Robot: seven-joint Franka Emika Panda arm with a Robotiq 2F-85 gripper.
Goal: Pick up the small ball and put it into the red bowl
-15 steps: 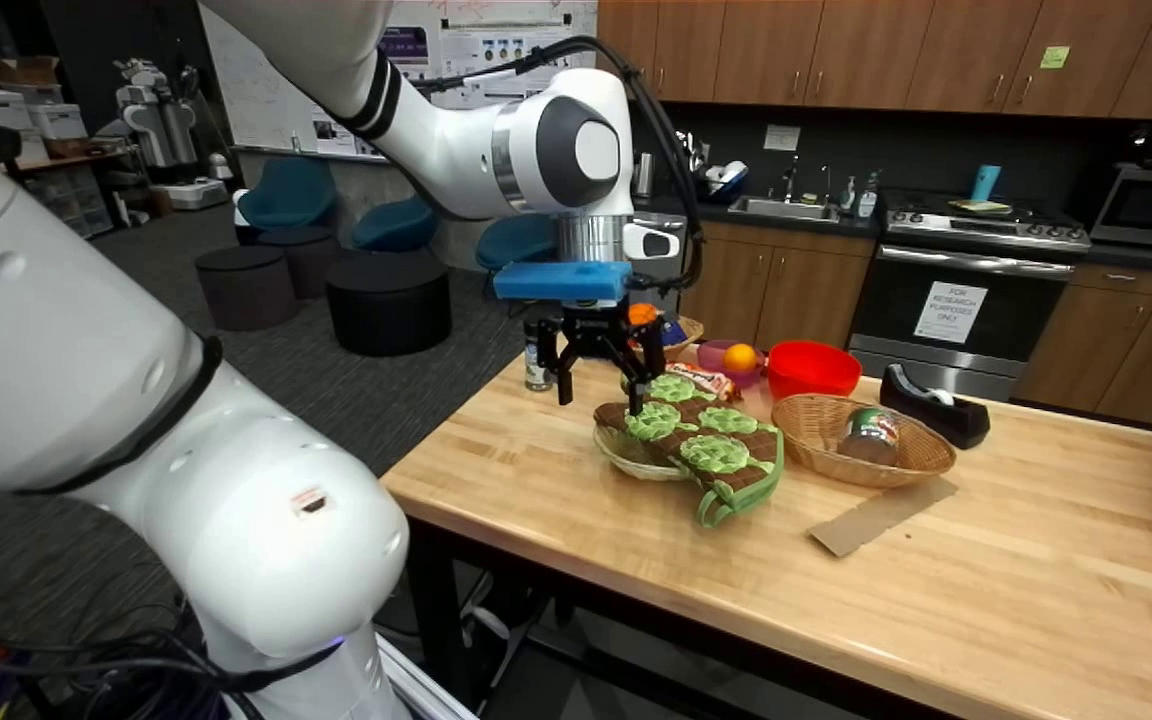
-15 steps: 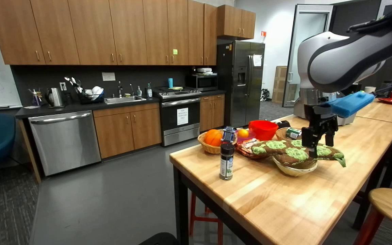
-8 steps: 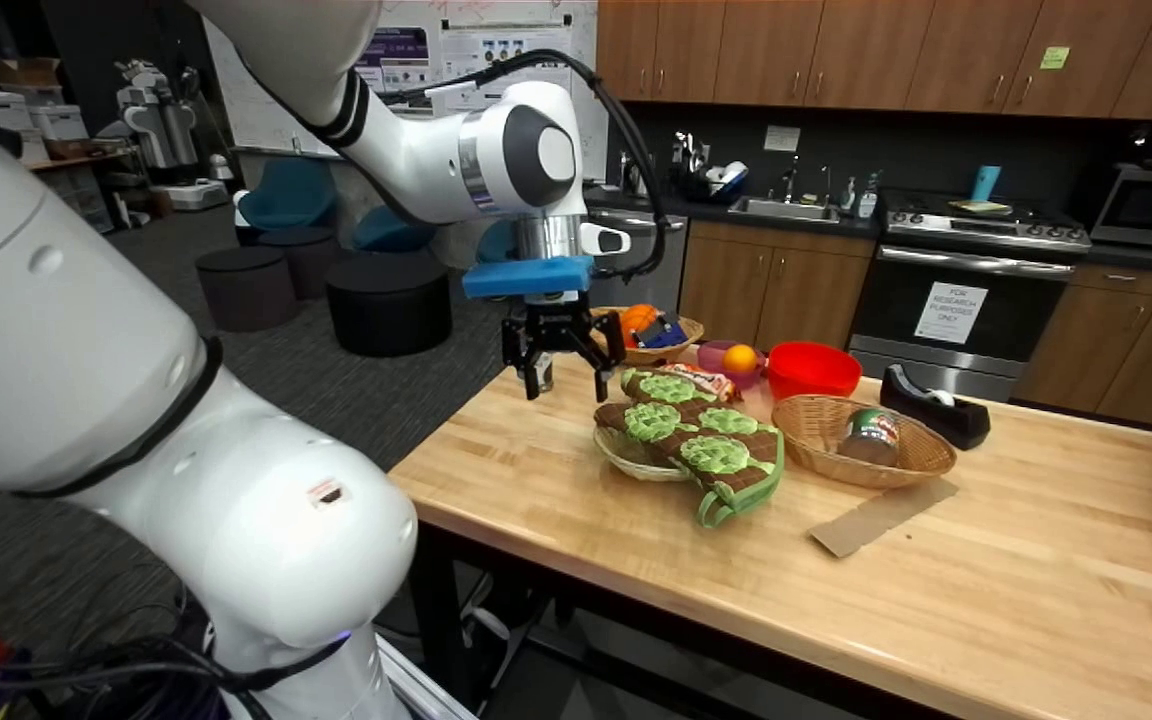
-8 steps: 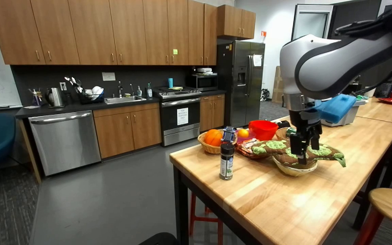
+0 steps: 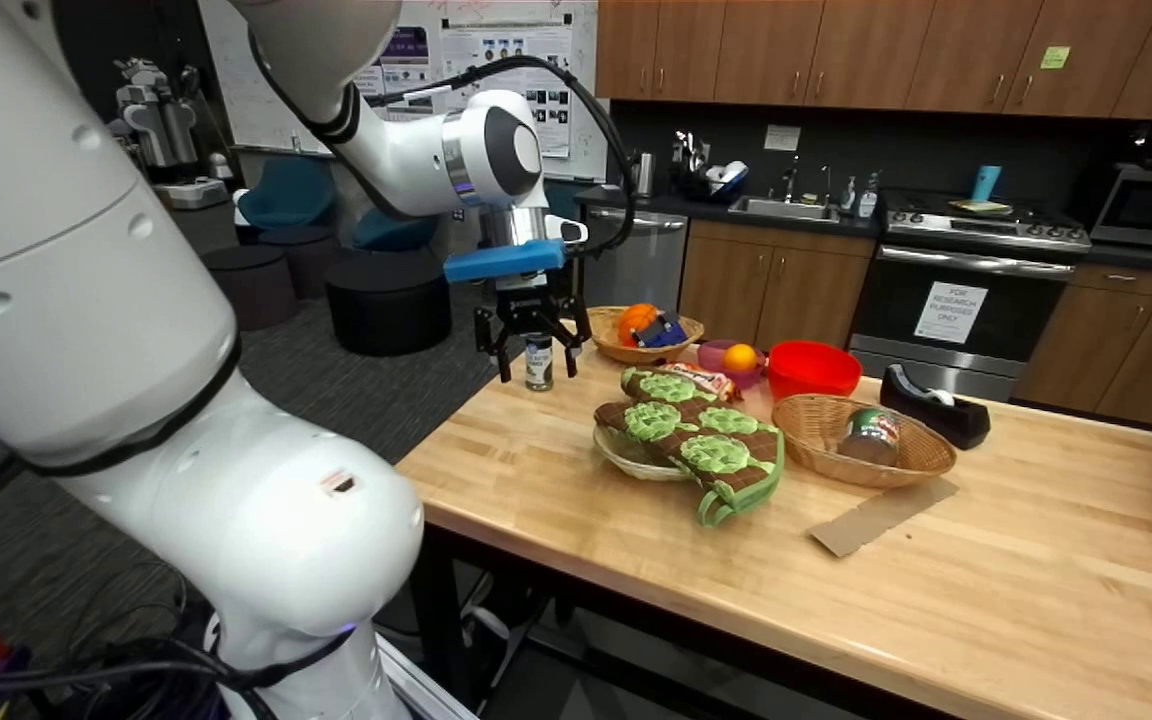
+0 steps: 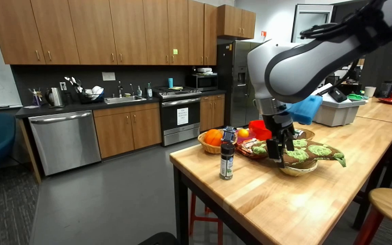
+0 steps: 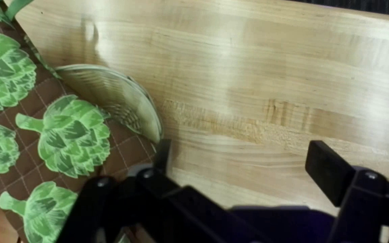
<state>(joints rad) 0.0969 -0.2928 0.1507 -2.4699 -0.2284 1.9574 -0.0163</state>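
Two orange balls show, and I cannot tell which is the small ball. A plain one [image 5: 739, 357] sits in a purple bowl beside the red bowl; it also shows in an exterior view [image 6: 243, 133]. One with dark lines [image 5: 635, 321] lies in a woven basket [image 6: 210, 148] with a blue item. The bright red bowl [image 5: 814, 370] stands at the back of the table; my gripper partly covers it in an exterior view [image 6: 259, 128]. My gripper [image 7: 240, 152] is open and empty above bare tabletop, beside the mitt. It shows in both exterior views [image 5: 539, 372] [image 6: 284, 156].
A green-and-brown artichoke mitt [image 5: 718, 455] lies over a pale woven bowl [image 7: 113, 91]. A spice bottle [image 6: 226, 163] stands upright near the table edge. A snack packet [image 5: 701, 381], a tan basket with a can [image 5: 806, 440], a tape dispenser [image 5: 936, 412] and cardboard [image 5: 881, 518] lie around.
My gripper has moved left in both exterior views, from over the mitt to beside it, staying open. The balls, bowls and mitt have not moved.
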